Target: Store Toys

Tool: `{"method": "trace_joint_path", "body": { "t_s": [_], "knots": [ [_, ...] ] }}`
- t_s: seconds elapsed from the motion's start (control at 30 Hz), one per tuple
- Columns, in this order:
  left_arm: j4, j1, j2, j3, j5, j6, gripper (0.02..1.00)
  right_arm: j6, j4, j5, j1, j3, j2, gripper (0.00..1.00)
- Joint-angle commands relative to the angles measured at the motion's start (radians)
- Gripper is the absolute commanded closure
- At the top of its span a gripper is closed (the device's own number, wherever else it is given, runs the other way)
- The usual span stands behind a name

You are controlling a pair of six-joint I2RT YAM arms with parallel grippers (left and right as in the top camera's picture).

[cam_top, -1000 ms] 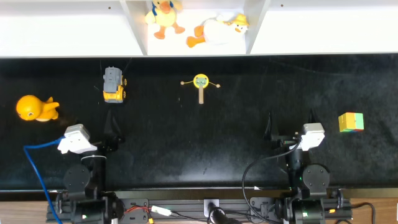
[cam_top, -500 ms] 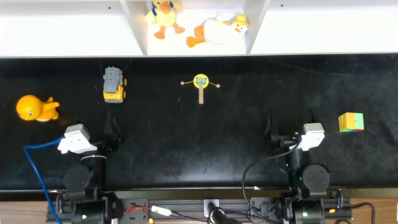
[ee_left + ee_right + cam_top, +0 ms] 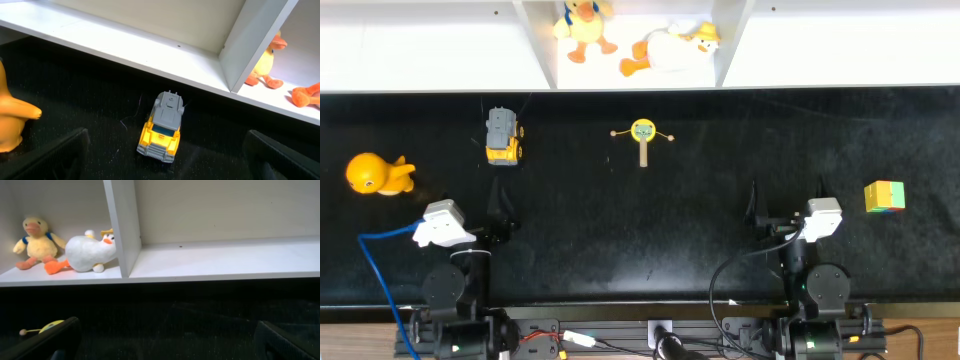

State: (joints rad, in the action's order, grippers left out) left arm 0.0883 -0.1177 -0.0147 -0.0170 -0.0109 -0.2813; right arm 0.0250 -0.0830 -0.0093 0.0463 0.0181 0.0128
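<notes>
Roughly, reading the top view as a clock face with 12 toward the shelf (image 3: 430,55): left hand (image 3: 472,205) sits at the table's (image 3: 620,240) 9 o'clock, spread wide, holding nothing. Right hand (image 3: 787,200) sits at 3 o'clock, equally wide and bare. The key bearing is the truck (image 3: 503,137), which lies at about 1 o'clock from the left hand, near but apart. In the left wrist view it is centred between the open fingers. Its long axis runs 12-to-6, yellow end toward 6 and grey end toward the shelf, so the fingers look set to close across its narrow sides. The left arm is plainly the nearer one for it. Orange duck (image 3: 380,173) lies at 10 o'clock from the same hand. Cube (image 3: 884,196) lies at 3 o'clock from the right hand, near. Rattle (image 3: 642,135), stick pointing to 6, lies between the arms, at about 10 from the right hand. Count on the table: one truck, one orange duck, one rattle, one cube, four toys to store. Count in the shelf's middle bay: one yellow plush duck (image 3: 583,22) and one white plush bird (image 3: 670,48), two stowed.
</notes>
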Motion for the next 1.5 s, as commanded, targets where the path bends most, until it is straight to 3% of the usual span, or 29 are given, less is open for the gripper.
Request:
{"method": "trace_joint_path", "body": {
  "t_s": [0.03, 0.67, 0.87, 1.3, 1.5],
  "knots": [
    [-0.005, 0.008, 0.012, 0.009, 0.01, 0.019, 0.02, -0.006, 0.005, 0.01, -0.001, -0.013, -0.008, 0.007],
    [-0.005, 0.008, 0.012, 0.009, 0.01, 0.019, 0.02, -0.006, 0.005, 0.01, -0.001, -0.013, -0.008, 0.005],
    [-0.017, 0.008, 0.012, 0.009, -0.095, 0.034, 0.02, -0.006, 0.005, 0.01, -0.001, -0.013, -0.008, 0.007],
    [-0.016, 0.007, 0.012, 0.002, -0.097, 0.082, 0.02, -0.006, 0.005, 0.01, -0.001, -0.013, -0.008, 0.007],
    [0.129, 0.008, -0.003, -0.142, -0.147, 0.076, 0.018, -0.006, 0.005, 0.01, -0.001, -0.013, -0.008, 0.005]
  ]
}}
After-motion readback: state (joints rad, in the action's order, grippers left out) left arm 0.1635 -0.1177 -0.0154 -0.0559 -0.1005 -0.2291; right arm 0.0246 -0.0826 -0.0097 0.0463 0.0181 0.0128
